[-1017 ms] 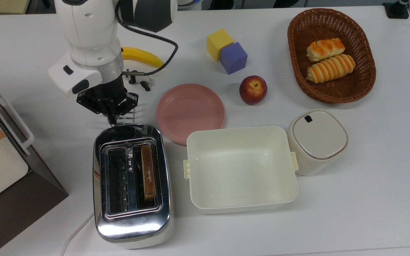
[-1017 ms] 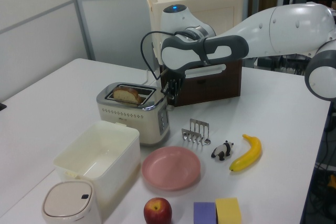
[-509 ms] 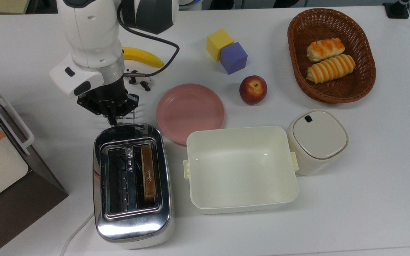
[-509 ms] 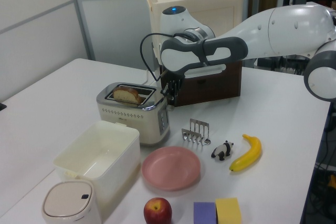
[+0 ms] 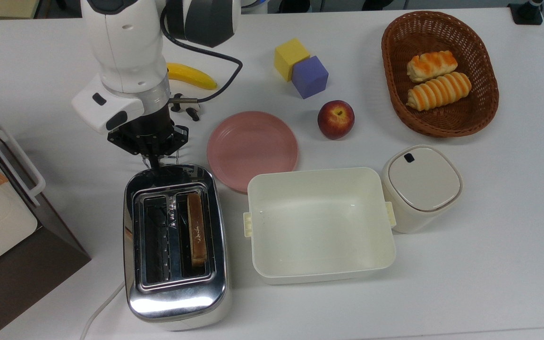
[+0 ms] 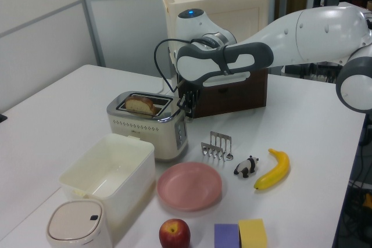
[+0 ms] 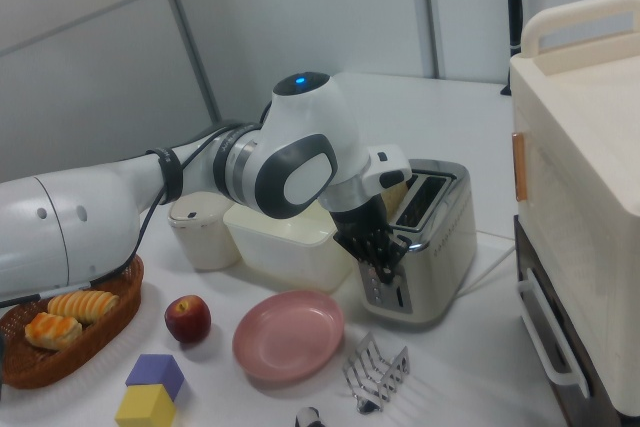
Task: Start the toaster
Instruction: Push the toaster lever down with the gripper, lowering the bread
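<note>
Toaster (image 5: 175, 245): chrome, 2-slot, cream base, on tabletop (image 5: 489, 236) near the top view's lower left; white cord off its near end. Bread slice (image 5: 197, 229) upright in slot on the top view's right.
Tool (image 5: 151, 158): at toaster's control end, touching or just above the end face; vs 1 s ago shifted slightly toward the top view's right and closer to the toaster. Fingers close together, nothing visibly held; contact w/ lever – cannot tell.
Cream tub (image 5: 319, 224): just beside toaster, empty.
Pink plate (image 5: 252, 148): behind tub, unchanged.
Wire rack (image 6: 216, 144): near toaster end.
Lidded container (image 5: 420, 186), apple (image 5: 335, 119), cubes (image 5: 300, 68), banana (image 5: 191, 75), bread basket (image 5: 439, 73): unmoved.
</note>
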